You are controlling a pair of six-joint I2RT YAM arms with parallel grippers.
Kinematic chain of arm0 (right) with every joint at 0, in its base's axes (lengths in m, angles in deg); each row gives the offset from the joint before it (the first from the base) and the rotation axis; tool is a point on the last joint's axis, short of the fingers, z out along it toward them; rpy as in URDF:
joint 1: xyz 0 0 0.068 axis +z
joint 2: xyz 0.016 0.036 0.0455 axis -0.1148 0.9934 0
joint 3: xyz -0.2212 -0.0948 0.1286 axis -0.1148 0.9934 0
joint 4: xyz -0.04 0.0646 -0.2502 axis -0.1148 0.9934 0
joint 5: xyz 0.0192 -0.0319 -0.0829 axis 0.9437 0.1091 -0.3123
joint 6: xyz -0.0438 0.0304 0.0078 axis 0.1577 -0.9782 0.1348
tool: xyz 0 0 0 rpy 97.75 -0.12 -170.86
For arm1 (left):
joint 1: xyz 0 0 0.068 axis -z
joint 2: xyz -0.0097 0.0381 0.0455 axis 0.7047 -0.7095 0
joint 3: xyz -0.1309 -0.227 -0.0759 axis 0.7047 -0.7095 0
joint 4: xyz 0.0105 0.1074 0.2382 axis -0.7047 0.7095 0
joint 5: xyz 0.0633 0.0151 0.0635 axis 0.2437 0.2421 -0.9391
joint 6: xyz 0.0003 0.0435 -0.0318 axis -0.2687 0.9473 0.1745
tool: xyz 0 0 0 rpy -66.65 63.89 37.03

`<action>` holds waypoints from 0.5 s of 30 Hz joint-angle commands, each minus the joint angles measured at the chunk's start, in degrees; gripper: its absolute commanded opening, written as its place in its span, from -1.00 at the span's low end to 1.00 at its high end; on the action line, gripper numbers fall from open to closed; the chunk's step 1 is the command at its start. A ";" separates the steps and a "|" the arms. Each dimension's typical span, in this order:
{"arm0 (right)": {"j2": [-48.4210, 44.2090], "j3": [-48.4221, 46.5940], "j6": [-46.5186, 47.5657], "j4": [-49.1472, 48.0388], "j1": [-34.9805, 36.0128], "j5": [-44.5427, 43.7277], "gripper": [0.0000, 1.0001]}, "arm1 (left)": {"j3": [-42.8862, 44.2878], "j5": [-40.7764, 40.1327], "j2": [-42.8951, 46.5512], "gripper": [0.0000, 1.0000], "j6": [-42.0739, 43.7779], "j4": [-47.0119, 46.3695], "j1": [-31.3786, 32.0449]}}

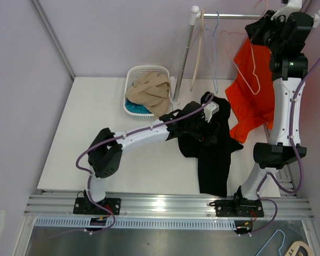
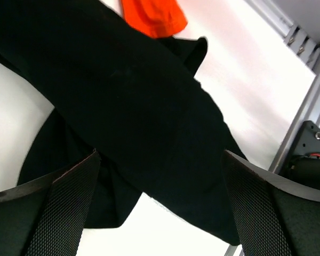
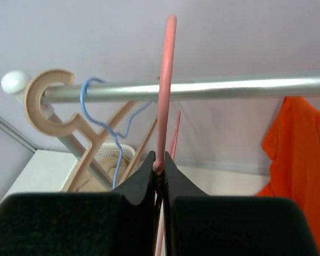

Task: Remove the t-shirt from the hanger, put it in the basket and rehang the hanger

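surface: white table [image 1: 96, 122] | on it: black t-shirt [image 1: 213, 160]; white basket [image 1: 148, 68]; rack post [image 1: 175, 98]

Lower hanger [image 3: 166, 80] behind right end effector [image 3: 159, 166]

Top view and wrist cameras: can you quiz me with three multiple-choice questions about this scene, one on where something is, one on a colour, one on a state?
1. Where does the black t-shirt lie? A on the floor; B on the table; C in a drawer.
2. What colour is the hanger that the right gripper pinches? A green; B pink; C black.
3. How is the left gripper? A open; B shut on cloth; C shut on a hanger.

1 B: it is spread on the white tabletop.
2 B: the right wrist view shows pink wire between closed fingers.
3 A: its fingers stand wide apart over the shirt.
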 commanded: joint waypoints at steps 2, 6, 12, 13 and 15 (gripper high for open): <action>6.04 -9.45 -0.20 -3.38 0.65 1.64 -1.00 | 7.52 0.81 -4.90 0.99 -1.10 5.70 -0.06; 8.77 -9.20 -1.00 -5.92 1.70 1.21 -1.00 | 9.90 -0.15 -9.72 0.99 -2.77 7.12 -0.15; 12.47 -9.28 -0.74 -7.77 3.29 0.33 -1.00 | 15.26 1.25 -15.10 0.99 -3.82 11.69 -0.50; 12.82 -9.28 -0.73 -8.20 3.29 0.24 -1.00 | 15.44 1.34 -15.71 0.99 -4.00 11.95 -0.68; 13.70 -9.28 -0.73 -8.91 3.29 0.15 -1.00 | 15.53 1.43 -16.07 0.99 -4.09 12.04 -0.94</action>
